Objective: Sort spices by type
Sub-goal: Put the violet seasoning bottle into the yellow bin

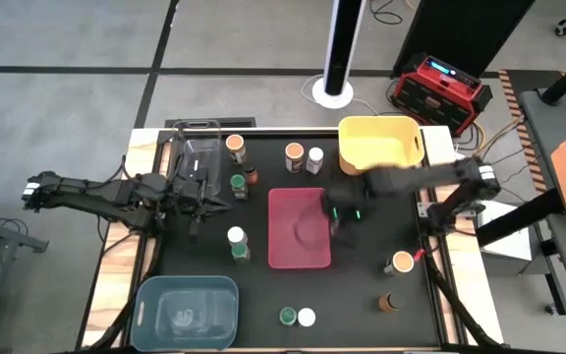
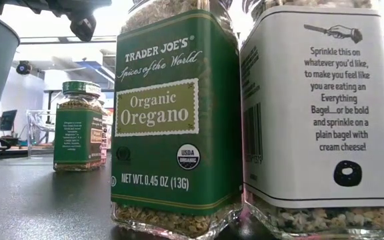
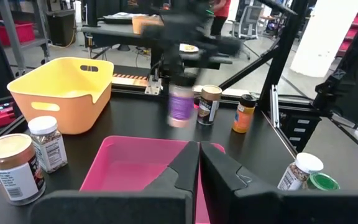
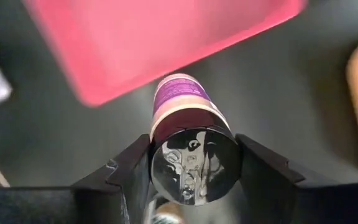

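Observation:
My right gripper (image 1: 342, 211) hangs over the pink bin's (image 1: 298, 228) right edge, shut on a purple-labelled spice jar (image 3: 180, 106) with a shiny lid. My left gripper (image 1: 202, 202) waits shut above the table's left side, touching nothing. Other spice jars stand upright on the black table. Orange-lidded (image 1: 294, 151) and white-lidded (image 1: 314, 155) jars stand at the back. A green-lidded one (image 1: 238, 182) stands left of the pink bin. A green (image 1: 288, 316) and white (image 1: 307, 317) pair stands at the front, and an orange one (image 1: 401, 263) at the right. My right gripper pinches the jar's lid end (image 4: 194, 165) between its two fingers (image 4: 132, 168), one on each side. The fingers come from above, pointing down. The jar hangs below them, about upright and lifted clear of the table beside the pink bin.
A yellow bin (image 1: 381, 143) stands at the back right, a clear bin (image 1: 195, 147) at the back left and a blue bin (image 1: 187, 310) at the front left. A brown-lidded jar (image 1: 389, 302) stands at the front right. Bare table shows right of the pink bin.

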Controlling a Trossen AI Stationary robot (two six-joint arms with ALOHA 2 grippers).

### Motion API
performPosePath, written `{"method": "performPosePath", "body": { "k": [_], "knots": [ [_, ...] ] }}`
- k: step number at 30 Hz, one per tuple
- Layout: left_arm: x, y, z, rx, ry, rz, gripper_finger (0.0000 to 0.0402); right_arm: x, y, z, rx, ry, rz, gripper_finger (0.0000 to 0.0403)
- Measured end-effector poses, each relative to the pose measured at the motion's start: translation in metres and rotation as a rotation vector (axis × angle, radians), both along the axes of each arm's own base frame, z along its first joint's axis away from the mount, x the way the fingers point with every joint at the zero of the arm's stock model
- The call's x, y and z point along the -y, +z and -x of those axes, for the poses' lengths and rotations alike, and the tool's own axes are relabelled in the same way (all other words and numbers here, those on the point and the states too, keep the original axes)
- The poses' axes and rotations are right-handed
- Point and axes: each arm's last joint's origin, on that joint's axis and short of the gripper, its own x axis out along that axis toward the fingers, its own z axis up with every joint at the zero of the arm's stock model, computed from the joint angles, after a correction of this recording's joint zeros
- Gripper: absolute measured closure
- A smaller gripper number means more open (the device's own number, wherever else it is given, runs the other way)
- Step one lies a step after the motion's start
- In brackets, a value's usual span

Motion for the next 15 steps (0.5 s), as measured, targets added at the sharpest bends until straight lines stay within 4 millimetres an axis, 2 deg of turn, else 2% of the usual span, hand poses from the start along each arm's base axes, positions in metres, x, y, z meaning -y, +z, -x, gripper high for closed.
{"method": "performPosePath", "body": {
  "k": [3, 6, 12, 15],
  "knots": [
    [0.0, 0.0, 0.0, 0.0, 0.0, 0.0, 0.0402, 0.04, 0.013, 0.0, 0.002, -0.038, 0.012, 0.0208],
    [0.0, 0.0, 0.0, 0.0, 0.0, 0.0, 0.0402, 0.078, 0.03, 0.008, 0.019, -0.12, 0.021, 0.0208],
    [0.0, -0.001, -0.001, -0.004, -0.002, -0.008, 0.0402, 0.148, 0.056, 0.036, 0.078, -0.464, 0.09, 0.0209],
    [0.0, -0.002, -0.002, -0.01, -0.002, -0.012, 0.0402, 0.18, 0.061, 0.051, 0.086, -0.609, 0.109, 0.0209]
  ]
}}
